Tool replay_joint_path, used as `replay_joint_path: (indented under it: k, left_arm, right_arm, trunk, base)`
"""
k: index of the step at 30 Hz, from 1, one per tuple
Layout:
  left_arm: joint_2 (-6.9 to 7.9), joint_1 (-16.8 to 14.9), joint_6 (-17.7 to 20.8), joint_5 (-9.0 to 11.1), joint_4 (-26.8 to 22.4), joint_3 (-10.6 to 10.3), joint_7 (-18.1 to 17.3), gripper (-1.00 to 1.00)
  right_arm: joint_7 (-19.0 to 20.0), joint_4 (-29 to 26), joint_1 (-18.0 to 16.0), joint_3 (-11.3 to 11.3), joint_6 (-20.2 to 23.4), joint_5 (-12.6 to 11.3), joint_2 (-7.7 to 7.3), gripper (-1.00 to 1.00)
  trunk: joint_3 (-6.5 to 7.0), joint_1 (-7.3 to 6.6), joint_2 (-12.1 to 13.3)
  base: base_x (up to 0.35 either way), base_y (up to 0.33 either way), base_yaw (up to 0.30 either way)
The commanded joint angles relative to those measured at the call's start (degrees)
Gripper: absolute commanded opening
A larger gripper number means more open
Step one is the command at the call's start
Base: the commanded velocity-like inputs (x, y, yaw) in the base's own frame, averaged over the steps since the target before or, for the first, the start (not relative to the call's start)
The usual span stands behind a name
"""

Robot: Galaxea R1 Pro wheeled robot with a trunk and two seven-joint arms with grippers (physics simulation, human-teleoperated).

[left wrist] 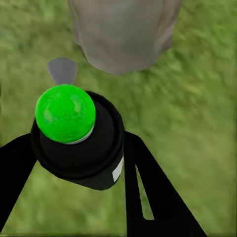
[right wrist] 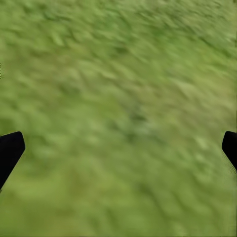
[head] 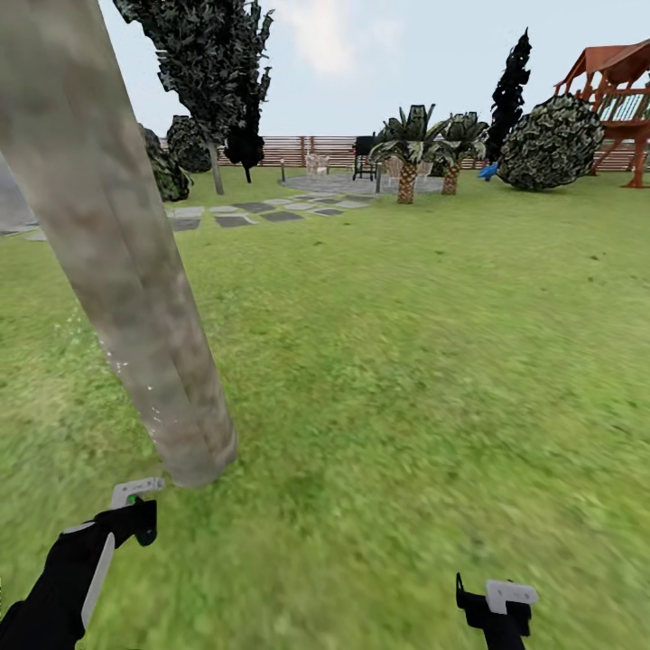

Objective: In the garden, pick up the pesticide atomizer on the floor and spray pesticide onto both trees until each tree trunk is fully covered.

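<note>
A thick, smooth grey-tan tree trunk (head: 117,262) leans up the left side of the head view, rooted in the lawn. My left gripper (head: 134,522) sits just in front of the trunk's base, shut on the pesticide atomizer (head: 135,495). In the left wrist view the atomizer (left wrist: 81,148) is a black bottle with a bright green cap, held between the black fingers (left wrist: 148,187). Its grey nozzle tip points toward the trunk base (left wrist: 123,34). My right gripper (head: 492,600) hangs open over bare grass, fingertips wide apart (right wrist: 118,153). A second tall tree (head: 215,162) stands far off.
Open lawn stretches ahead and to the right. Far back are grey paving slabs (head: 253,212), a slatted wooden fence (head: 298,149), two short palms (head: 408,158), a round bush (head: 551,144), a dark cypress (head: 510,90) and a wooden play tower (head: 618,90).
</note>
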Motion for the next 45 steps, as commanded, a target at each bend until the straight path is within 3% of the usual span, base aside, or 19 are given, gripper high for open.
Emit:
replay_joint_path:
  k: [1, 9, 19, 29, 45]
  left_arm:
    - [0.12, 0.0, 0.2, 0.0, 0.0, 0.0, 0.1, -1.0]
    - [-0.13, -0.1, 1.0, -0.1, 0.1, -0.1, 5.7, -1.0]
    - [-0.17, -0.1, 3.0, 0.0, 0.0, 0.0, 6.0, -1.0]
    - [-0.17, -0.1, 3.3, 0.0, 0.0, 0.0, 6.0, -1.0]
    - [-0.17, -0.1, 3.2, 0.0, -0.8, 0.0, 5.9, -1.0]
  right_arm:
    - [0.0, 0.0, 0.0, 0.0, 0.0, 0.0, 0.0, 1.0]
    - [0.0, 0.0, 0.0, 0.0, 0.0, 0.0, -0.03, 1.0]
    - [0.0, 0.0, 0.0, 0.0, 0.0, 0.0, -0.05, 1.0]
    - [0.0, 0.0, 0.0, 0.0, 0.0, 0.0, 0.0, 1.0]
    - [0.0, 0.0, 0.0, 0.0, 0.0, 0.0, 0.0, 1.0]
  trunk:
    - [0.0, 0.0, 0.0]
    - [0.0, 0.0, 0.0]
    - [0.0, 0.0, 0.0]
    - [0.0, 0.0, 0.0]
    - [0.0, 0.0, 0.0]
  base:
    - [0.144, -0.243, 0.271]
    - [0.147, -0.243, 0.194]
    - [0.05, -0.264, 0.01]
    - [0.012, -0.274, 0.253]
    - [0.201, -0.223, 0.064]
